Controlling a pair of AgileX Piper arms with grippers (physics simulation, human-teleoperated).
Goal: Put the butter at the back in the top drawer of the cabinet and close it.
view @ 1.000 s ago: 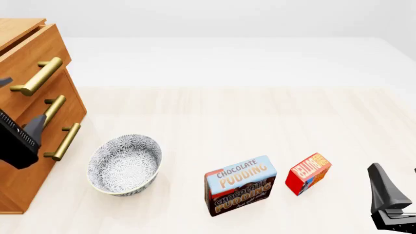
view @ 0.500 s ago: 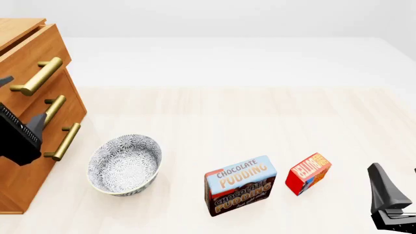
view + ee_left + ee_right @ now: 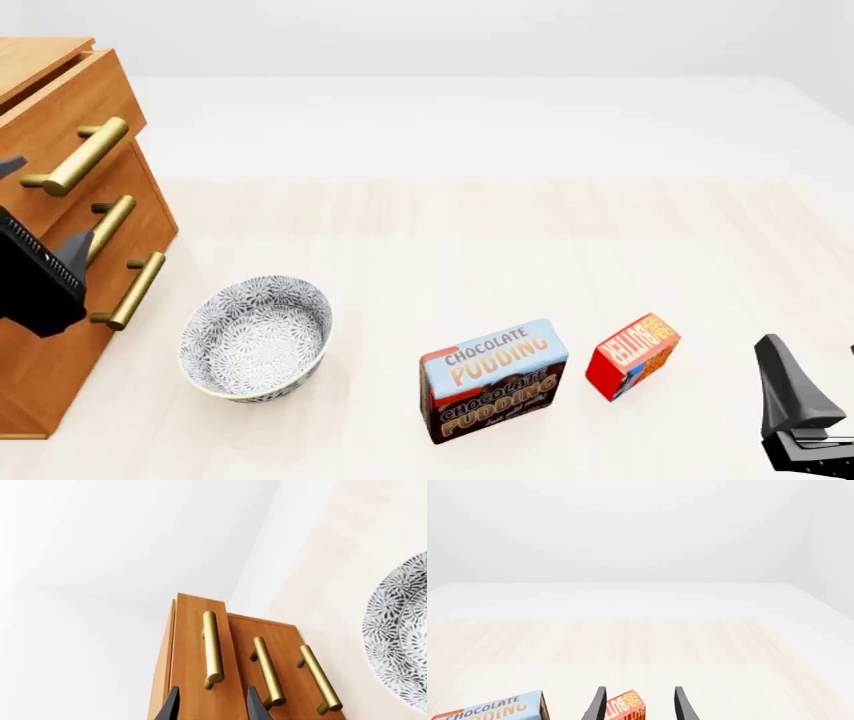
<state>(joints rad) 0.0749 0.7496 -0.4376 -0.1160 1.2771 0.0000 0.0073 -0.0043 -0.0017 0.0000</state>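
The butter (image 3: 633, 355), a small red box with an orange label, stands on the table right of the pudding box. In the right wrist view the butter (image 3: 626, 707) sits just beyond my open right gripper (image 3: 639, 705), partly between the fingers' lines. From the front, my right gripper (image 3: 817, 365) is to the butter's right, apart from it. The cabinet (image 3: 54, 330) stands at the far left. My open left gripper (image 3: 40, 207) hovers in front of the top drawer (image 3: 67, 110), near its brass handle (image 3: 212, 650). My left gripper (image 3: 212, 705) holds nothing.
A blue-and-brown Chocolate Pudding box (image 3: 494, 380) stands left of the butter. A patterned bowl (image 3: 256, 337) sits beside the cabinet's lower drawers. The two lower brass handles (image 3: 131, 290) stick out toward the bowl.
My left gripper has crept slightly upward in front of the cabinet. The right arm, the boxes and the bowl have not moved.
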